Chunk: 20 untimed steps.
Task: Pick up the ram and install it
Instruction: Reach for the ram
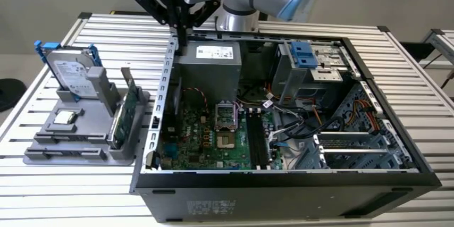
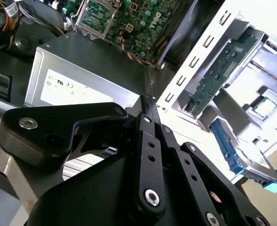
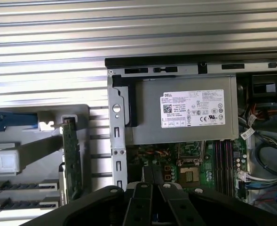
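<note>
The ram [image 1: 120, 118] is the low, dark sticks in the front slots of a grey holder [image 1: 78, 150], outside the open computer case [image 1: 284, 182] on the exterior view's left. The second wrist view shows a green card with small chips, and it is also in the first wrist view [image 3: 71, 155]. My gripper [image 1: 182, 41] hangs above the case's wall by the power supply [image 1: 209, 67], apart from the ram. Its black fingers meet at the tip in both wrist views [image 2: 146, 101] [image 3: 150, 176], shut with nothing between them.
A silver hard drive with blue rails [image 1: 71, 70] and a small square chip [image 1: 65, 118] share the holder. Inside the case lie the motherboard with black memory slots [image 1: 257, 142], loose cables [image 1: 284, 115] and a drive cage [image 1: 312, 59]. The case sits on a slatted metal table [image 1: 64, 190].
</note>
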Available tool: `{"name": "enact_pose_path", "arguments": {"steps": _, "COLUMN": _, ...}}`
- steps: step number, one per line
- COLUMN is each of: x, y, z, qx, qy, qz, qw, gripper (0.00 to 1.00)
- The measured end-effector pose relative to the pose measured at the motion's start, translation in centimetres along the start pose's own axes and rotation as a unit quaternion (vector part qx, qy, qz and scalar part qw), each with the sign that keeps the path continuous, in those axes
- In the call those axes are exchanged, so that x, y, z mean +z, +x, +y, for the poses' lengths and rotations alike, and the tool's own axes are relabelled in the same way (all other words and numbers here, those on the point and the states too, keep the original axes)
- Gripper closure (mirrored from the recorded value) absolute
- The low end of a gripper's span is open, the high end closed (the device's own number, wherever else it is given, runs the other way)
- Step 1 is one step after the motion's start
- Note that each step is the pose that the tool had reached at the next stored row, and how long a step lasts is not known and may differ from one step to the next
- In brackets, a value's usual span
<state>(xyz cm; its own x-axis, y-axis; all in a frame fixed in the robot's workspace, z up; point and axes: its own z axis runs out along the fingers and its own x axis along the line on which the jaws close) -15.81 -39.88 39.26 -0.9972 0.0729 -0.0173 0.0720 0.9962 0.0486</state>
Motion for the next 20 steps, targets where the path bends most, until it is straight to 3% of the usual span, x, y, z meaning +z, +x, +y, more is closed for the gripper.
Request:
{"name": "enact_pose_path", "arguments": {"steps": 9, "x": -0.02, "y": 0.9, "z": -0.06, "qx": 0.0, "qy": -0.0001, "qz": 0.0, "qw": 1.0, "gripper": 1.0}}
{"name": "enact_pose_path", "arguments": {"steps": 20, "x": -0.05, "y": 2.67, "z": -0.19, "qx": 0.0, "qy": -0.0003, "qz": 0.0, "qw": 1.0, "gripper": 1.0}}
